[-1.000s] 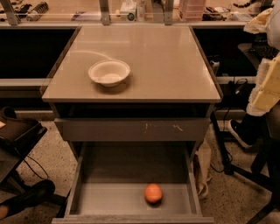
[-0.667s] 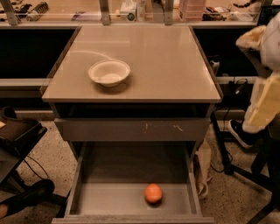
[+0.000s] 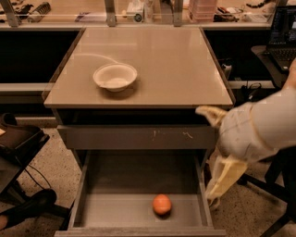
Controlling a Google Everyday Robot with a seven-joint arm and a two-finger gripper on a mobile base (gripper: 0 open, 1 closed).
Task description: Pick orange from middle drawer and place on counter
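floor: pale speckled terrazzo (image 3: 44, 159) | back: light-wood bench (image 3: 69, 11) strewn with small clutter, metal posts (image 3: 110, 11) rising from it, dark space beneath | right: open laptop (image 3: 283, 32) | left: dark frame (image 3: 18, 139), cable (image 3: 33, 178) on floor | light: warm, even | jaws: far right, mid-height

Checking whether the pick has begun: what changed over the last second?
The tool swung in from the right edge, leftward and lower, and now hangs beside the right wall of the open middle drawer. It has taken hold of nothing. The orange stays on the drawer floor, and the white bowl stays on the counter.
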